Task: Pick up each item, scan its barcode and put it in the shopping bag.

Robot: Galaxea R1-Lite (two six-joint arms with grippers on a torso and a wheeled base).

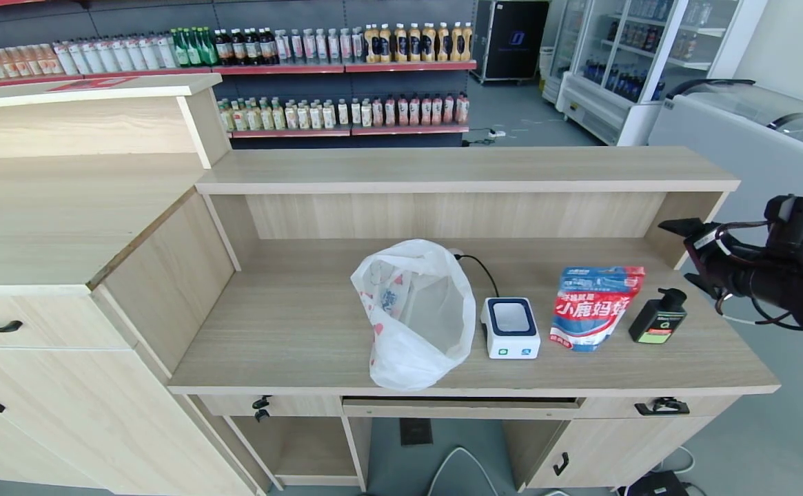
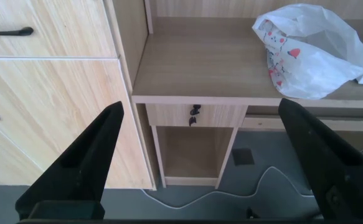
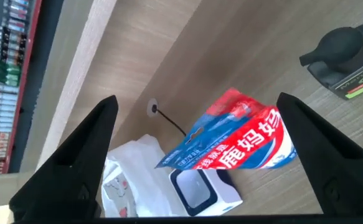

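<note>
A white shopping bag with red prints stands open on the wooden counter, also seen in the left wrist view as the shopping bag. Right of it sits a white barcode scanner with a black cable. A red and blue snack pouch stands beside the scanner, then a black pump bottle. My right gripper hovers open off the counter's right end, facing the pouch, bottle and scanner. My left gripper is open, in front of the counter's left part.
A raised shelf runs along the back of the counter, and a taller wooden cabinet with drawers stands at the left. Drawers and an open cubby lie under the counter. Store shelves with bottles and fridges stand behind.
</note>
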